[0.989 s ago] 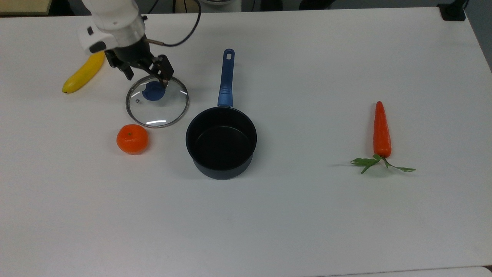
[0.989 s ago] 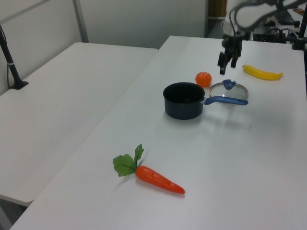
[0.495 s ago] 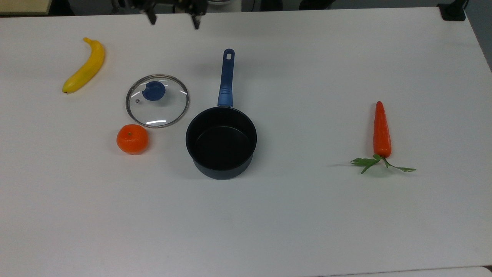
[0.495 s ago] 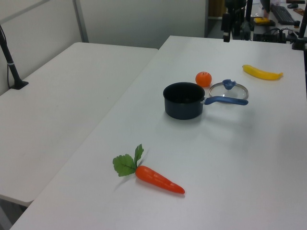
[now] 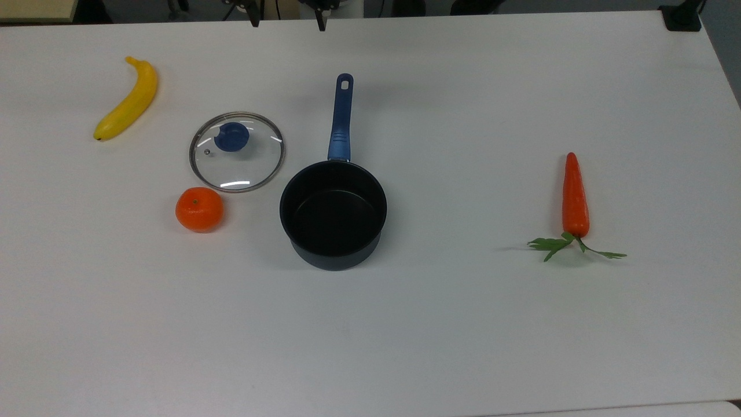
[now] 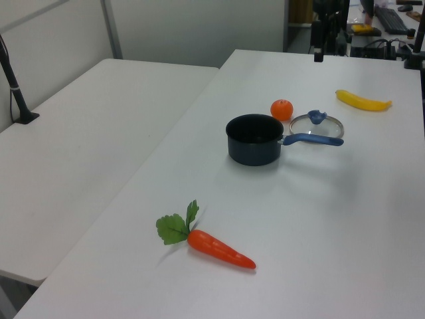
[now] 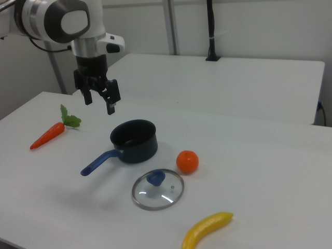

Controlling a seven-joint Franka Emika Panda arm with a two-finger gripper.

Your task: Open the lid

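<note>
White tabletop (image 5: 463,324) fills the scene, with a second white table (image 7: 249,83) behind it in the right view. High above this surface hangs the pincer (image 7: 98,101), its two dark fingers (image 7: 110,108) spread apart and holding nothing; in the top view its fingertips poke in at the upper edge (image 5: 286,22).

Going left to right across the top view, a yellow banana (image 5: 128,99) lies well off to the pincer's left and below it. Next comes the lid (image 5: 237,152), flat on the table with its blue knob up, below the pincer and clear of it, just beside the saucepan (image 5: 333,214). An orange (image 5: 199,209) sits near the lid's lower rim, farther from the pincer. The open dark saucepan rests almost under the pincer, its long blue handle (image 5: 341,119) pointing up toward the fingertips. Far to the pincer's right lies a carrot (image 5: 575,197) with green leaves.
</note>
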